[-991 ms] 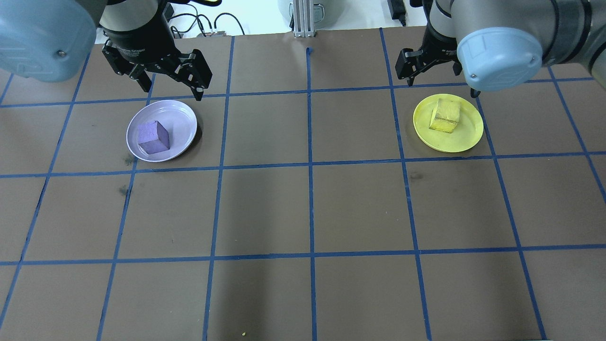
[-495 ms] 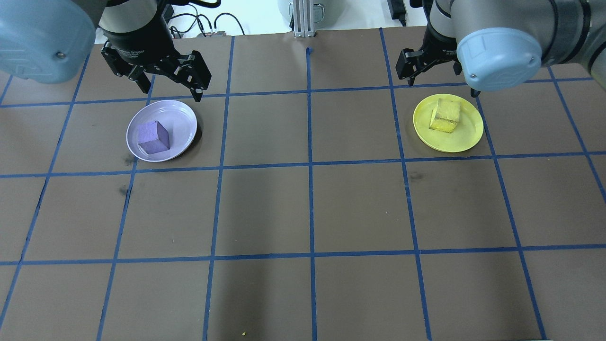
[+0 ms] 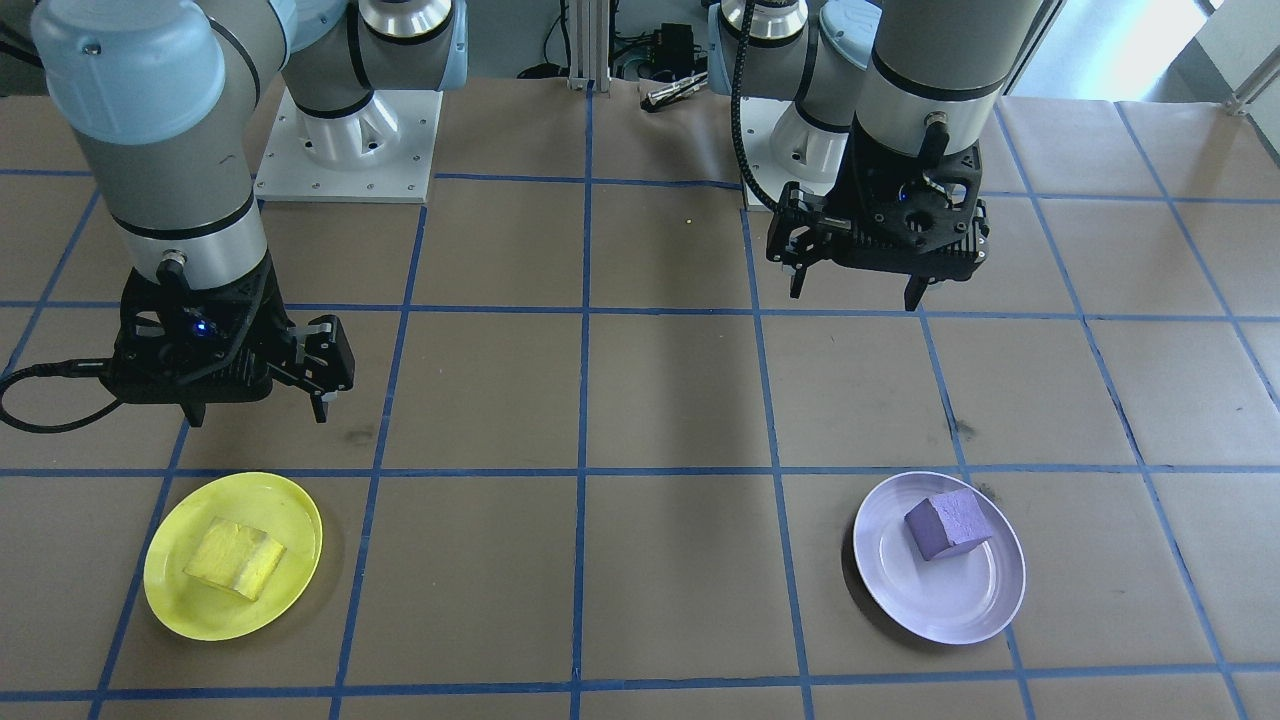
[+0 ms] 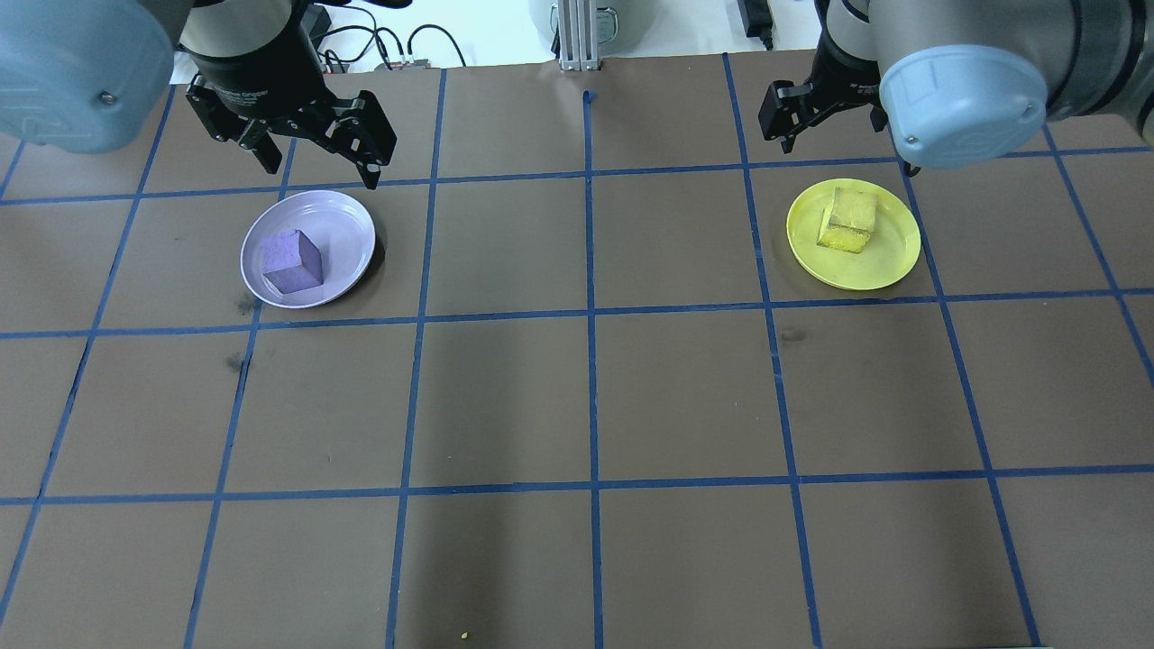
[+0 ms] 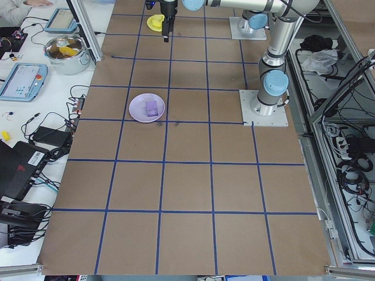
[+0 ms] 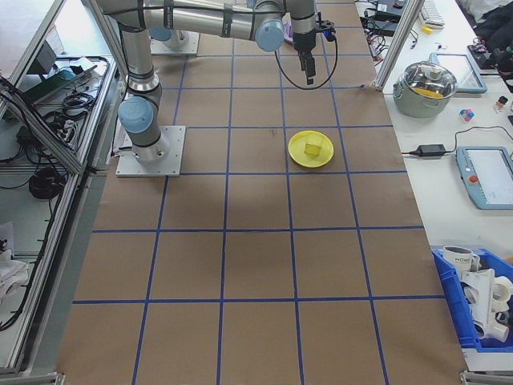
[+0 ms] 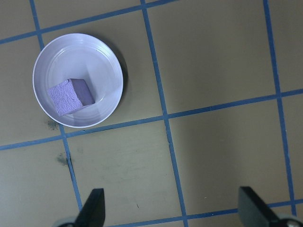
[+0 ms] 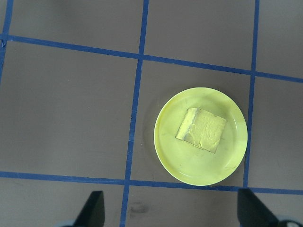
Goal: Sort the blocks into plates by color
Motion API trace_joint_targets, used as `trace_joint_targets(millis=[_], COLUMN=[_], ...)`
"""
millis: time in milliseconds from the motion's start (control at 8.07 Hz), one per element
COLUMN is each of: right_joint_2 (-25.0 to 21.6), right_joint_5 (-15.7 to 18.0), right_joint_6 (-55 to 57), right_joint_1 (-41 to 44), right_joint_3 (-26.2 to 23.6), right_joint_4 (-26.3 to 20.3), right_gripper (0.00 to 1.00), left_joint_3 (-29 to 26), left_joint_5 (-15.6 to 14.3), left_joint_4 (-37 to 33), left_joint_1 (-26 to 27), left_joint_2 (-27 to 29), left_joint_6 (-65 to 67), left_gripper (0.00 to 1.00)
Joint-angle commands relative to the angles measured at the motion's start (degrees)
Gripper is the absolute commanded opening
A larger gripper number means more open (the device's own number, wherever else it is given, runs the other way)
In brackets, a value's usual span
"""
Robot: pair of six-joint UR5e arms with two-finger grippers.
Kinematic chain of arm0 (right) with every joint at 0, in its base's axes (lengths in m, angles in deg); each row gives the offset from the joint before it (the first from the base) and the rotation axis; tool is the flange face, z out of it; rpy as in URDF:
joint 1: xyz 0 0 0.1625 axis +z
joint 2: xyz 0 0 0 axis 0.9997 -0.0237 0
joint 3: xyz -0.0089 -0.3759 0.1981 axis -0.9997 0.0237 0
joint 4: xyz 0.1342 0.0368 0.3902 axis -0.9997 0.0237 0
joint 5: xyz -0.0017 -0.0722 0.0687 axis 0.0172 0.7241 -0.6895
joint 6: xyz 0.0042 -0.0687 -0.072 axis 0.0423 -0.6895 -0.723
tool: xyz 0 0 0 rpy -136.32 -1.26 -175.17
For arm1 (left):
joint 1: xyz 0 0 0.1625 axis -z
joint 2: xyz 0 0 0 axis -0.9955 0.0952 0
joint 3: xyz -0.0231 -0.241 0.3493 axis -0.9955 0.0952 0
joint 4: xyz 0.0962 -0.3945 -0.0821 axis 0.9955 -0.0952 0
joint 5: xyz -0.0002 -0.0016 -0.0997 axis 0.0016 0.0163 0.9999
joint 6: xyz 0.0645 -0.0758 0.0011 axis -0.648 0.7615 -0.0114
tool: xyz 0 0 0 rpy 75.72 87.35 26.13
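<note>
Blocks are counted as two: one purple foam cube (image 4: 292, 261) in the pale lavender plastic plate (image 4: 347, 225), one yellow foam cube (image 4: 848, 220) in the bright yellow plate (image 4: 892, 257). Left tool (image 4: 317, 160) and right tool (image 3: 262, 402) are spread apart, empty, above the brown worktop (image 4: 577, 397). Cube faces are shown closer by the wrist views.

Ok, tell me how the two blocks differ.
The purple block lies in the lavender plate; the yellow block lies in the yellow plate. The purple one looks cleaner; the yellow one is blotchy and worn. Both are small cubes, each untouched.
</note>
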State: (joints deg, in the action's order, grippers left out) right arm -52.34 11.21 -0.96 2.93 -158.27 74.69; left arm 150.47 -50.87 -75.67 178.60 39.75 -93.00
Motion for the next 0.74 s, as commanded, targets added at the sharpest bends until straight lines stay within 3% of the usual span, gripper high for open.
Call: trace_joint_targets(millis=[0, 619], right_joint_2=[-0.3, -2.2], right_joint_5=[-0.2, 0.2], right_joint_6=[0.3, 0.1], right_joint_1=[-0.2, -0.3], right_joint_3=[0.0, 0.0], right_joint_4=[-0.1, -0.4], right_gripper=[1.00, 1.00], left_joint_3=[0.2, 0.5], left_joint_5=[0.0, 0.0], left_joint_4=[-0.1, -0.5], left_joint_1=[-1.3, -1.2], left_joint_2=[-0.4, -0.7], left_joint_6=[0.0, 0.0], left_gripper=[1.00, 1.00])
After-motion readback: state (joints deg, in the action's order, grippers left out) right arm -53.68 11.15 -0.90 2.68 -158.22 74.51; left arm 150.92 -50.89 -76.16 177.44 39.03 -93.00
